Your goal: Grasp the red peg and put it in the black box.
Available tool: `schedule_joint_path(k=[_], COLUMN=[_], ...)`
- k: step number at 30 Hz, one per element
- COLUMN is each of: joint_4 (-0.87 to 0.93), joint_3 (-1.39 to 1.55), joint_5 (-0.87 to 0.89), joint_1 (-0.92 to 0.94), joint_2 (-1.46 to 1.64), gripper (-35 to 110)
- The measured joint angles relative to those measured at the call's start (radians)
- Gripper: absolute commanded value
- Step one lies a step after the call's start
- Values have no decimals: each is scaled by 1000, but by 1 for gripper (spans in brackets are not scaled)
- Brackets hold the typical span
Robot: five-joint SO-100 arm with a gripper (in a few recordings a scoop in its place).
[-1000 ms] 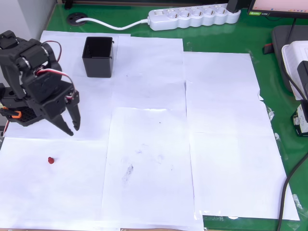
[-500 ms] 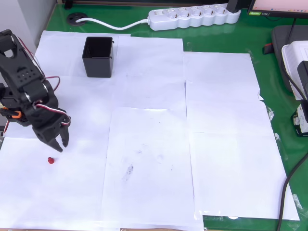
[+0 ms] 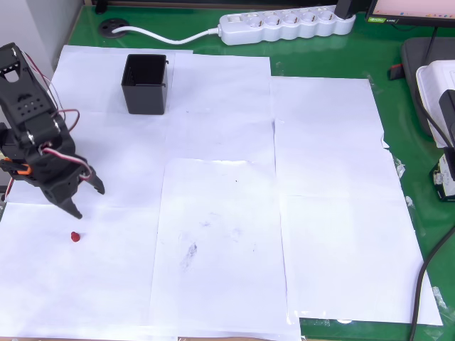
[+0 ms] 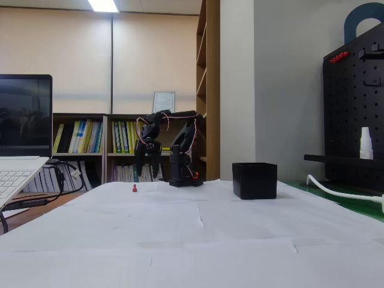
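Overhead view shows the gripper (image 3: 85,200) hanging above the white paper at the left of the bench (image 3: 334,57), its jaws spread wide with one tip pointing down toward the red peg (image 3: 74,236); half a second ago the jaws were nearly together and sat closer to the peg, so they have opened and drawn back a little; I judge this as readying for the pick rather than a grasp under way. The red peg lies free on the paper, just beyond the tips and not touched; the black box (image 3: 146,84) stands well apart, further up the paper, nothing visible in it. Fixed view puts the peg (image 4: 134,188) left of the arm's base, the box (image 4: 255,180) at right.
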Motion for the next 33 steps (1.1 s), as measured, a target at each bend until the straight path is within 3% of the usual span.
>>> schedule_joint_path(k=[28, 33], joint_4=[-298, -357], joint_3=[-176, -201], joint_5=[0, 3], joint_1=[222, 224], joint_2=[92, 109], gripper=[36, 30])
